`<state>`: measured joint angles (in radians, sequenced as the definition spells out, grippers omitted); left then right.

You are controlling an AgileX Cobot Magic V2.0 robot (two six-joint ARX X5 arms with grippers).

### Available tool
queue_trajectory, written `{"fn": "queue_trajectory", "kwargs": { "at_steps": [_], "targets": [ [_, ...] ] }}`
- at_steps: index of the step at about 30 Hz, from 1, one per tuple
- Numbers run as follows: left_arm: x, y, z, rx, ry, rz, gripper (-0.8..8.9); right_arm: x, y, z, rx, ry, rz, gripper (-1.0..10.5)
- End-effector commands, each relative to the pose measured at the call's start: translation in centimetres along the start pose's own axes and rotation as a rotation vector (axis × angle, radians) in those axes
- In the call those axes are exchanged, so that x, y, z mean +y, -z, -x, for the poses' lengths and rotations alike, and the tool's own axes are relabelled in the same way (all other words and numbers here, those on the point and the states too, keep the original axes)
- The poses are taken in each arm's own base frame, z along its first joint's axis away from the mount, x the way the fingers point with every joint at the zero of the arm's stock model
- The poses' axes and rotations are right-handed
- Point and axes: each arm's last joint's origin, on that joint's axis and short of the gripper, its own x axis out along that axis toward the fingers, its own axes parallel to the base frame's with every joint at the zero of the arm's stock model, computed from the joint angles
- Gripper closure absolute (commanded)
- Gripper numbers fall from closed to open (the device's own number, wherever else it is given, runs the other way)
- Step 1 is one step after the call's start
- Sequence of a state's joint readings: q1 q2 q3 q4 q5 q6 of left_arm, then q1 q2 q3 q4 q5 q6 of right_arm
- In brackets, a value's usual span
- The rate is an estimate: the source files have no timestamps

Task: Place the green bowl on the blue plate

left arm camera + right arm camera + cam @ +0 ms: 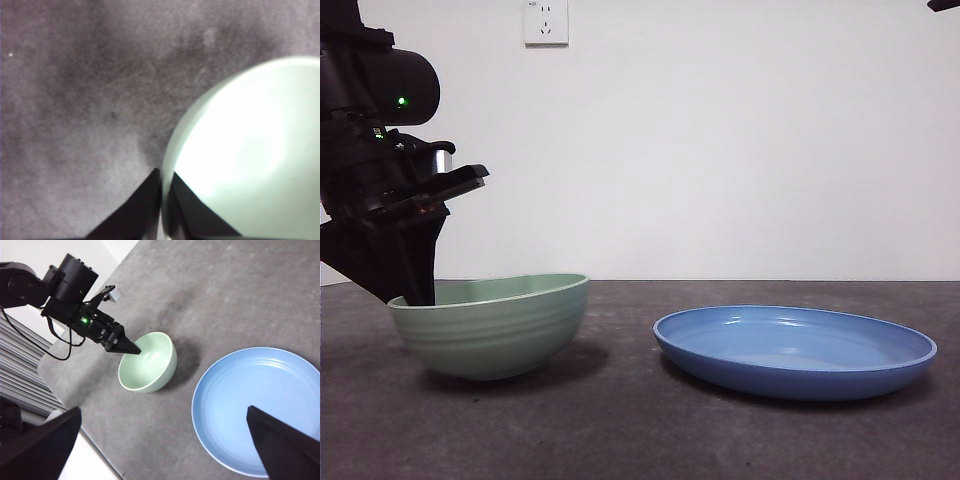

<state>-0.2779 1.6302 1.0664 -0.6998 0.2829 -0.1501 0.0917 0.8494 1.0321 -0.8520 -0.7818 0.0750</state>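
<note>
At lower left of the front view, the left gripper [415,292] jaws clamp the rim of the pale mint-green glossy ceramic bowl [492,325], which tilts on the grey tabletop [620,420], well apart from the wide glossy blue plate [796,350] at lower right. The right gripper [165,450] hangs high, jaws wide apart.

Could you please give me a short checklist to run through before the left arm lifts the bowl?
1. Left gripper straddles the green bowl rim, one jaw inside, one outside: ok.
2. Jaws fully clamped on the rim: ok.
3. Bowl resting on the table, upright: ok.
4. Blue plate holds nothing: ok.
5. Path between bowl and plate free of objects: ok.
6. Right gripper is open, high above the plate and may obstruct placement: not ok.
</note>
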Motion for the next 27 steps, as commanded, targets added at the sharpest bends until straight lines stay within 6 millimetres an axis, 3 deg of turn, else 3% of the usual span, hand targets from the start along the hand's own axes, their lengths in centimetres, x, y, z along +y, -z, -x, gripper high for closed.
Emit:
{"fn": "queue_trajectory", "kwargs": {
  "at_steps": [1,7,17,21,27],
  "targets": [
    [-0.4,-0.9,0.4,-0.003,-0.001,0.016,7.99,0.3,-0.4,0.2,-0.012,-0.004,0.027,3.3],
    [-2.0,-2.1,2.6,0.017,0.003,-0.001,7.99,0.3,-0.4,0.2,-0.012,-0.004,0.027,3.3],
    [-6.7,-4.2,5.7,-0.027,0.044,-0.109,7.99,0.3,-0.4,0.2,-0.012,-0.005,0.027,3.3],
    [-8.9,-5.4,5.2,-0.014,0.06,-0.153,7.98,0.3,-0.4,0.2,-0.011,-0.005,0.027,3.3],
    [-12.5,-7.8,2.5,0.031,0.075,-0.22,7.99,0.3,-0.5,0.1,-0.011,-0.004,0.027,3.3]
  ]
}}
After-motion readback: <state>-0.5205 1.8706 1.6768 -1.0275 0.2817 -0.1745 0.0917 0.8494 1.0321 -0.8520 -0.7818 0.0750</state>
